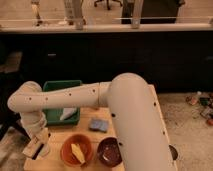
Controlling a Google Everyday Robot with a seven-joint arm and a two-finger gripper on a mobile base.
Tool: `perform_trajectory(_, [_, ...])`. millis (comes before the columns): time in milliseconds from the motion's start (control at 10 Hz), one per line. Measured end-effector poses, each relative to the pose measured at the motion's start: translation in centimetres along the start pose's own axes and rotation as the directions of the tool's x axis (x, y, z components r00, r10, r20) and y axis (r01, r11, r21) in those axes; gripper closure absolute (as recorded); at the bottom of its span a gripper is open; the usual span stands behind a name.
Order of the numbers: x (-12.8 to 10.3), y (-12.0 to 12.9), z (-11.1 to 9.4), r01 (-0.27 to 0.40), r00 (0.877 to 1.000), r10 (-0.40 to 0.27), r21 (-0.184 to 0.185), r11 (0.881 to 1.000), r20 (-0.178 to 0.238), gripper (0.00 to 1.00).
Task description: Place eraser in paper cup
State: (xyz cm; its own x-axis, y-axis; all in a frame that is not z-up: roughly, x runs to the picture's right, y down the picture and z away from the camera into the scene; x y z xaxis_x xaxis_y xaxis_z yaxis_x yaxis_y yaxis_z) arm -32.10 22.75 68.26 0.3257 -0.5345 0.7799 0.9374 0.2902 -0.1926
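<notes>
Hovering: pincer (36,148) over paper cup (44,150) (table's left).

Camera view: looking down from high behind the arm (135,125), facing the table (60,137) and the dark counter beyond.
Gripper (38,148): hanging low at left, near the table's corner.

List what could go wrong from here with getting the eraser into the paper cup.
1. The tool hangs at the table's front left corner, so a released eraser could miss the paper cup and fall off the edge.
2. The paper cup looks light and might tip if bumped.
3. The orange bowl sits just right of the cup; a sideways swing could hit it.
</notes>
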Motion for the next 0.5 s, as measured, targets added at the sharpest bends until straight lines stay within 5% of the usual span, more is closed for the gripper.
perform_trajectory(200, [0.0,0.0,0.0,0.0,1.0,0.0,0.0,1.0,0.0,0.99])
perform_trajectory(500, [0.0,0.0,0.0,0.0,1.0,0.0,0.0,1.0,0.0,0.74])
